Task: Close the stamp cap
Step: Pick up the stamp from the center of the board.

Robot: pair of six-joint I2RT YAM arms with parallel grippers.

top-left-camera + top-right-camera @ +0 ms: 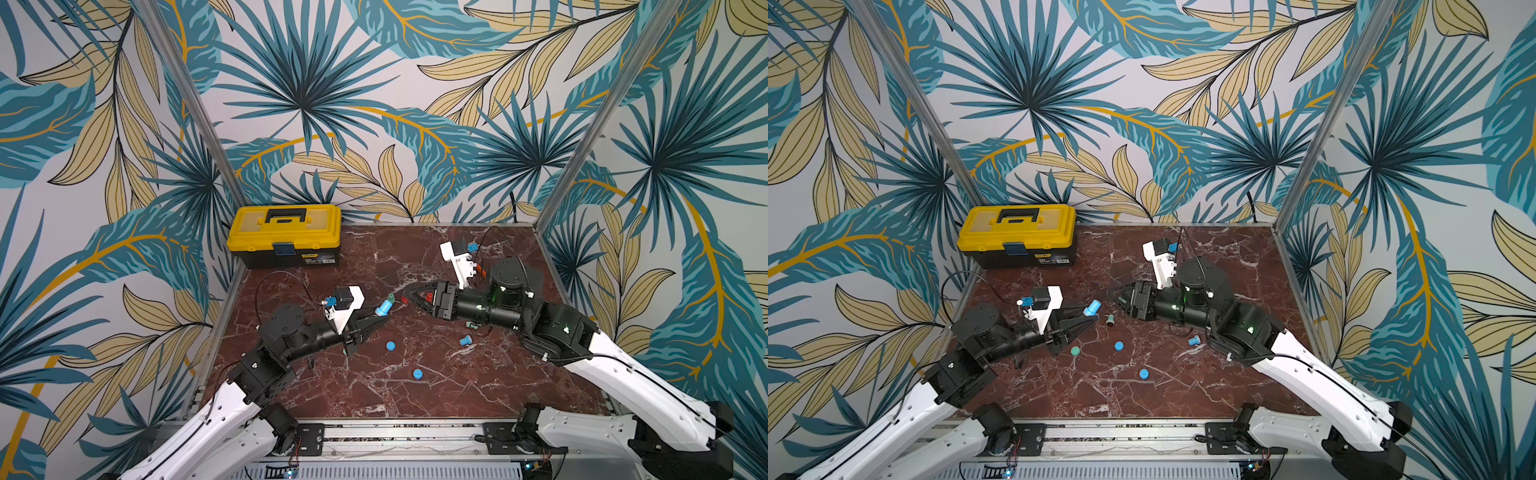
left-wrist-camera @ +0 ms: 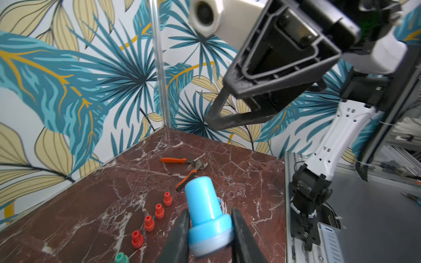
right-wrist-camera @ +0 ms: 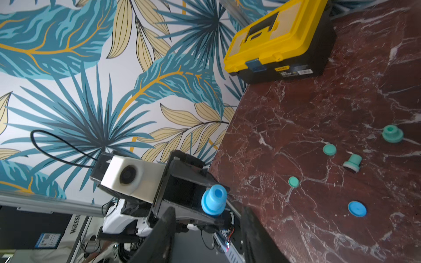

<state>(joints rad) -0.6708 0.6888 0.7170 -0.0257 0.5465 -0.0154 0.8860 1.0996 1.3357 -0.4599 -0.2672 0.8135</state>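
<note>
Both top views: shows left gripper (image 1: 379, 319) pinched narrow on the blue stamp (image 1: 383, 307), held off the red marble desk (image 1: 415, 399) near mid-desk, handle aimed at right gripper (image 1: 409, 296). Puts right gripper just beside the stamp, not touching; finger spread hard to read here. Shows a loose blue cap (image 1: 390, 345) and another blue cap (image 1: 418, 374) flat on the desk nearer the arm bases. Also shows a spare blue stamp (image 1: 465, 340) lying by the right arm and a yellow toolbox (image 1: 1017, 232) in the back-left corner.

Left wrist: shows blue stamp (image 2: 207, 218) squeezed at its wide base between both fingers (image 2: 177, 236), handle pointing away. Cannot tell if a cap is on it. Shows a row of small red stamps (image 2: 149, 223) and orange-handled pliers (image 2: 189, 168) on the desk beyond.

Right wrist: shows right gripper (image 3: 208, 210) fingers partly open, nothing between them. Faces the stamp's (image 3: 214, 202) handle end, in left gripper. Shows one blue cap (image 3: 357, 208), green caps (image 3: 329, 149) and green stamps (image 3: 352, 162) scattered on the desk.
</note>
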